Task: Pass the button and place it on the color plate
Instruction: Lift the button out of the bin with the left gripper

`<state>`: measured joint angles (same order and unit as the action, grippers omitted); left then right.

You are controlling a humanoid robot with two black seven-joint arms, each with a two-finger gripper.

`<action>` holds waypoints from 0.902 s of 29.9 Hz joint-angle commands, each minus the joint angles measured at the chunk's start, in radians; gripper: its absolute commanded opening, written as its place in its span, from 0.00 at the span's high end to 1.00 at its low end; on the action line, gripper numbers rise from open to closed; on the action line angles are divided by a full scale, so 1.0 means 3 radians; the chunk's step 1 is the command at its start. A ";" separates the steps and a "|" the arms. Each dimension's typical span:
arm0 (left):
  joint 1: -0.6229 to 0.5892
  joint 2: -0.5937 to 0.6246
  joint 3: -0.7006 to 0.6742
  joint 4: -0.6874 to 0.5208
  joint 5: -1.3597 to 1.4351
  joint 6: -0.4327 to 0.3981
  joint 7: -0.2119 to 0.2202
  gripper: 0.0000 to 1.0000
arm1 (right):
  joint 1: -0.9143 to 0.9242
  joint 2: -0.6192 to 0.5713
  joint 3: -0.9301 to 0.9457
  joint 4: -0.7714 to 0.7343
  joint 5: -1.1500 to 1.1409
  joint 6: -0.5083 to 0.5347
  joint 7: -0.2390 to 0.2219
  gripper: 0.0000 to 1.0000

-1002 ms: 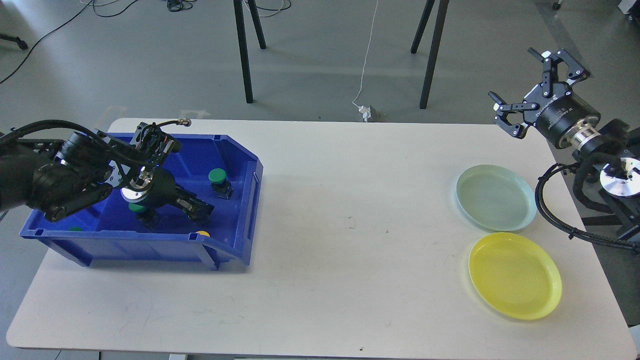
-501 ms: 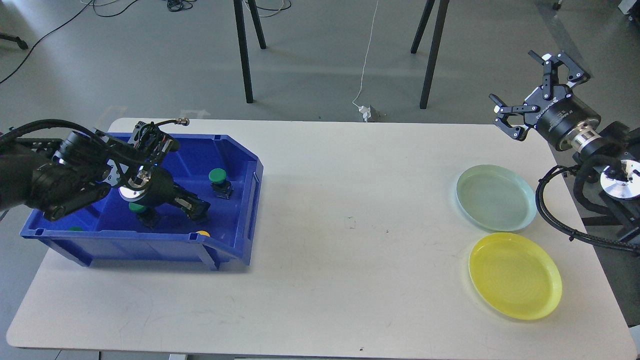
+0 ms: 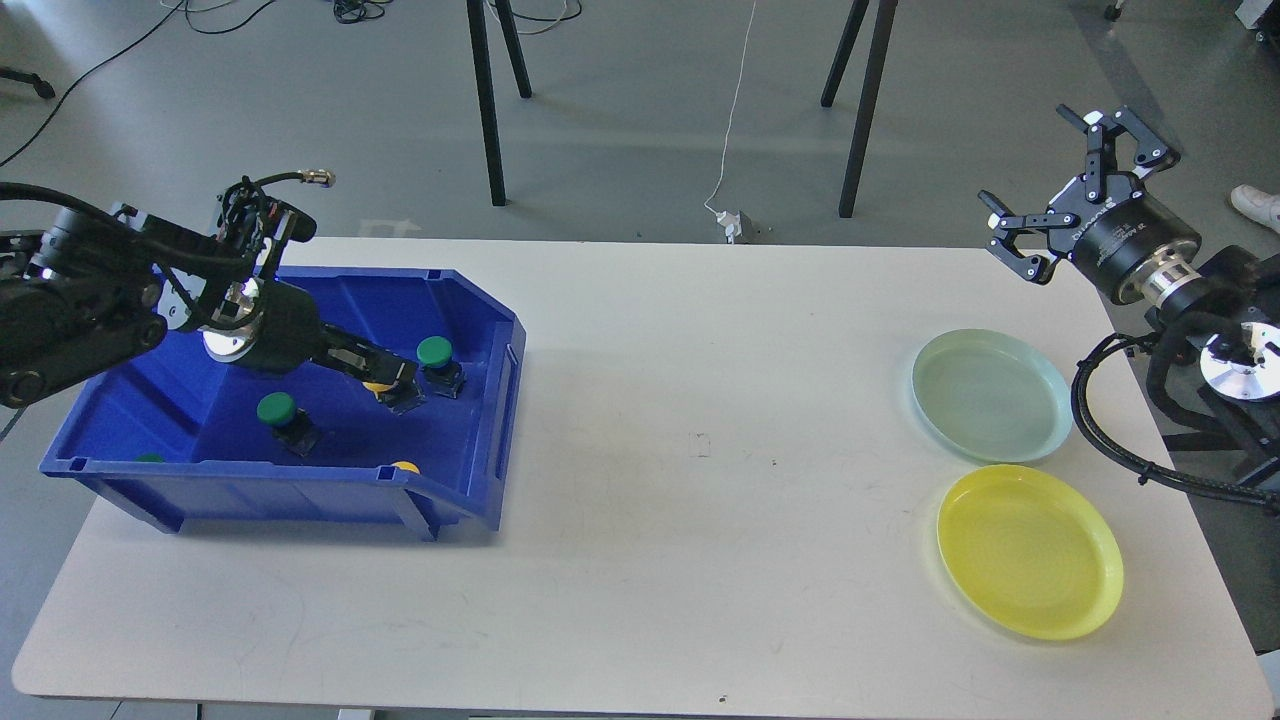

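While the yellow-capped push button [image 3: 380, 386] on its black base sits clamped between the fingers of the left claw [image 3: 392, 388], it hangs inside the blue plastic bin [image 3: 300, 490], just beside a green-capped button [image 3: 437, 360] near the bin's right wall. A second green-capped button [image 3: 279, 415] rests on the bin floor below the arm, and a yellow cap [image 3: 405, 467] shows at the front lip. Judged from this position, only the pick is complete; the lift clear of the bin, the hand-over and the placement are all outstanding. The right claw [image 3: 1062, 200] hangs above the far right corner of the white bench [image 3: 650, 560], fingers spread apart and holding nothing. Both the pale green round plate [image 3: 990, 395] and the yellow round plate [image 3: 1030, 550] lie bare, well apart from the bin.
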<state>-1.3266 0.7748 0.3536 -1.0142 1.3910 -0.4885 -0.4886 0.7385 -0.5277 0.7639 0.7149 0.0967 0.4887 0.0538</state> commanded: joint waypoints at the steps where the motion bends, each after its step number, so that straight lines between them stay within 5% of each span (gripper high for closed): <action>1: -0.0139 0.0418 -0.0359 -0.0463 -0.0029 -0.0001 0.0000 0.92 | -0.0007 0.0000 0.0000 0.0010 0.0000 0.0000 0.0000 0.01; 4: -0.0119 0.0704 -0.0845 -0.0770 -0.0375 -0.0001 0.0000 0.92 | -0.0022 0.0000 -0.0005 0.0056 0.0000 0.0000 0.0000 0.01; 9: -0.0052 0.0624 -0.1184 -0.0863 -0.1546 -0.0001 0.0000 0.92 | -0.0145 -0.0152 -0.0010 0.0387 -0.0056 0.0000 0.0000 0.01; 21: 0.0571 -0.0889 -0.1853 -0.0399 -0.2719 -0.0001 0.0000 0.92 | -0.0702 -0.1150 0.0219 0.1911 -0.0143 0.0000 0.0010 0.01; 27: 0.0812 -0.1330 -0.1936 -0.0009 -0.2719 -0.0001 0.0000 0.92 | -0.0830 -0.1197 0.0291 0.2321 -0.0240 0.0000 0.0015 0.01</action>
<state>-1.1060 0.4227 -0.2199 -1.0486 0.5755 -0.4885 -0.4886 0.4995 -0.8906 0.8485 1.3773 0.0504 0.4887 0.0575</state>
